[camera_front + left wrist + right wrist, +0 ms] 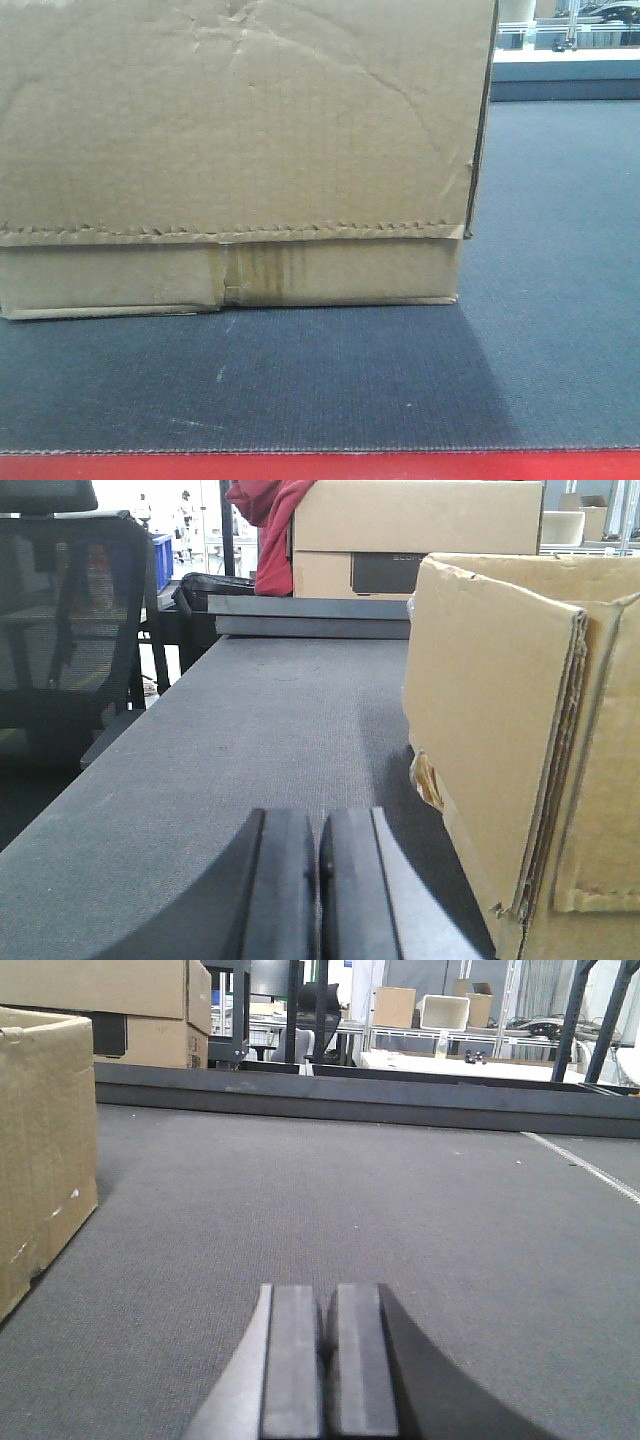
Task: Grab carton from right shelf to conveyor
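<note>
Carton (235, 150) sits flat on the conveyor (540, 300), near its red front edge; left gripper (318, 880) at its nine o'clock, right gripper (327, 1360) at three, both pinched closed, empty; we judge placement done, so back straight off without nudging it.

The carton (230, 160) sits on the conveyor (540, 300), toward its left and close behind the near edge. The left gripper (318, 890) lies low on the belt just left of the carton; the right gripper (325, 1370) lies to its right, apart from it.
</note>
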### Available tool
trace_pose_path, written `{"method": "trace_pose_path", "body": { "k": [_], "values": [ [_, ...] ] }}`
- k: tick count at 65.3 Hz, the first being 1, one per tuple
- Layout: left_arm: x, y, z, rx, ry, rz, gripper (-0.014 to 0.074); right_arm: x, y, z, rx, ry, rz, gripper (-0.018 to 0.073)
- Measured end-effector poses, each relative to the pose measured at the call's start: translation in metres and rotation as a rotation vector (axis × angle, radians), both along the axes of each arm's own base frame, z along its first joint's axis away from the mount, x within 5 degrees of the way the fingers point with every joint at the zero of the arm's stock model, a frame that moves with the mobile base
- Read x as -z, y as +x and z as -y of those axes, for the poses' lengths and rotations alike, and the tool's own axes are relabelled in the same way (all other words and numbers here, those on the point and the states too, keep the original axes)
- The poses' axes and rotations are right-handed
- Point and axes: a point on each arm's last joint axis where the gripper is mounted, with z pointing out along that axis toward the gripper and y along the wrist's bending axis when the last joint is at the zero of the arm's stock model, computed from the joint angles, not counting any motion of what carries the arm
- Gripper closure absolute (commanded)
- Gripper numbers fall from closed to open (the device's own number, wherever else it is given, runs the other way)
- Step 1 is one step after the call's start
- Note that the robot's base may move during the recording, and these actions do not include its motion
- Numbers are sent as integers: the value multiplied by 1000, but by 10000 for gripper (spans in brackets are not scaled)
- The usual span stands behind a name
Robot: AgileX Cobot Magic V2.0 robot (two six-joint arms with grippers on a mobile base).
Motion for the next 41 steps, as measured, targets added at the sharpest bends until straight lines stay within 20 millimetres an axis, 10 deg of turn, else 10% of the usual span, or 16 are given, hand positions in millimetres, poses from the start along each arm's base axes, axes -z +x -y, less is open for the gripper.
{"method": "trace_pose_path", "body": {
  "k": [41],
  "values": [
    [0,0,0,0,0,0,582,0,0,0,0,0,0,628]
  ]
}}
